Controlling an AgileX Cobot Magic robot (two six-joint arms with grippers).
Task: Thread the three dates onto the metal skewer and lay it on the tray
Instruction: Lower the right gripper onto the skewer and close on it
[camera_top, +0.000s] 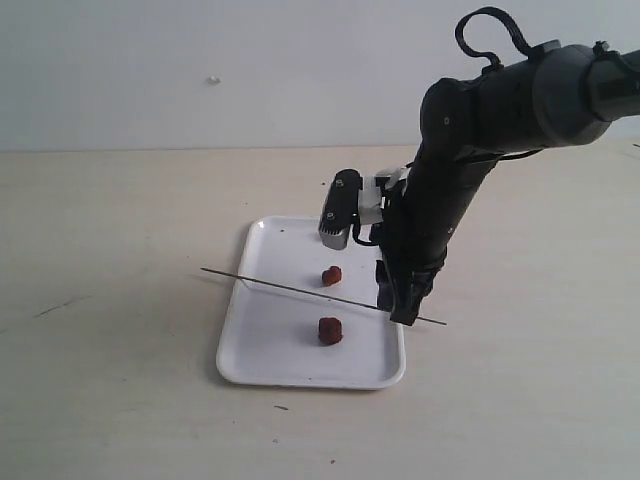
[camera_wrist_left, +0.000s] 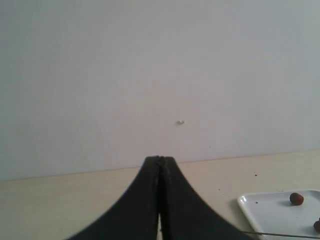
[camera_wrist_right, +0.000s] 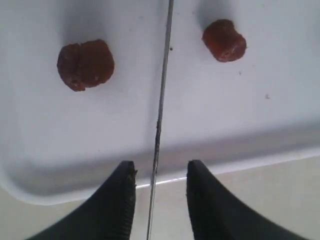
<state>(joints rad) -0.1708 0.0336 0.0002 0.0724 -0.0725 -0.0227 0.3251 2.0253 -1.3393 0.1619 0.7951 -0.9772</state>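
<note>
Right jaws parted astride skewer (camera_wrist_right: 159, 125), two dates (camera_wrist_right: 85, 65), third perhaps hidden

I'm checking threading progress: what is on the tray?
Two loose dates, one each side of the skewer, which lies across the tray with the open right gripper straddling it. No third date shows; the arm covers the tray's far right corner.

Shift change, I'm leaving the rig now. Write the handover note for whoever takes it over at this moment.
Left claw: shut, empty, clear of the tray.
Right claw: open, straddling the metal skewer at the tray's rim, not gripping.
Skewer lies across the tray, bare.
Two dates loose on the tray, one each side of it; third not seen.
Done: nothing threaded.
To do: find third date, thread all three, lay skewer on tray.
</note>
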